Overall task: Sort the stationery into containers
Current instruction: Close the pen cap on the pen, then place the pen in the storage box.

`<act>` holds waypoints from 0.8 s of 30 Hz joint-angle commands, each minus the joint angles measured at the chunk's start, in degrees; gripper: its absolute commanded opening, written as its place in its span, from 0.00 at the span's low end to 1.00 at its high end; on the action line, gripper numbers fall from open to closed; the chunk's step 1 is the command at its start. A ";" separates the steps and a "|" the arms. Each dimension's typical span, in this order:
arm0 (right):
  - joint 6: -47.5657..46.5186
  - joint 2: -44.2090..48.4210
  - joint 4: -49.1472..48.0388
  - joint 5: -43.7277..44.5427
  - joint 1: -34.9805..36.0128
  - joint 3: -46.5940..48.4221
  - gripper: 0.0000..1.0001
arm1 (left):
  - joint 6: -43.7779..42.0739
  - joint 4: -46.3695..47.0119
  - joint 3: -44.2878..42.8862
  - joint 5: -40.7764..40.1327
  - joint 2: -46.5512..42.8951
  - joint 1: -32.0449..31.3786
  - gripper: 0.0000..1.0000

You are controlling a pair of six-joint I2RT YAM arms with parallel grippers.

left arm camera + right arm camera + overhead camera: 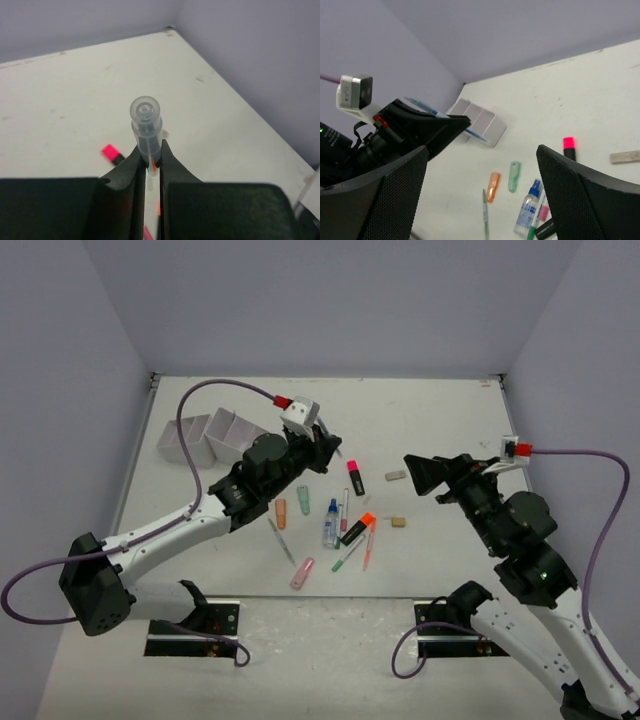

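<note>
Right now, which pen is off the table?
The clear pen pinched in the left claw; the other pens lie flat on the table.

White tabletop (440,420) lying flat, showing faint scuffs and dark specks. Pale lilac walls (320,300) standing round it on three sides, meeting at far corners.

The table (430,410) is seen as a matt white surface, lightly scuffed and speckled. The clear pen (146,120) is made of smooth, glossy transparent plastic. The jaws of the left gripper (151,159) are finished in matt black plastic. The pads (385,200) of the right gripper (481,150) are covered with a fine mesh-like black texture. The organiser (205,435) is formed of pale, smooth plastic.
</note>
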State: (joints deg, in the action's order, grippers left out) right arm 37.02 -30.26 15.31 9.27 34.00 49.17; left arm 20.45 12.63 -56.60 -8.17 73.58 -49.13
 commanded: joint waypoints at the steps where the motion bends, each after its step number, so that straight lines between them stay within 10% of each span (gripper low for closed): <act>1: -2.82 3.77 2.97 13.49 -0.34 1.85 0.93 | 1.51 -8.90 -9.09 -24.78 0.66 7.52 0.00; 5: -3.62 4.25 2.71 9.86 -0.34 -1.21 0.93 | 3.89 -21.93 -20.33 -39.79 7.92 17.46 0.00; 9: -3.48 5.29 1.78 6.69 -0.34 -4.07 0.95 | 8.22 -26.48 -26.87 -36.01 18.92 33.06 0.00; 24: -5.63 6.11 1.82 5.38 -0.43 -6.21 0.99 | 14.04 -21.50 -19.76 -31.94 26.37 37.35 0.00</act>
State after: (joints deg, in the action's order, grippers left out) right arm 32.33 -23.62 18.41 15.49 33.69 43.57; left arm 31.24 -12.01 -79.08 -39.22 102.10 -11.81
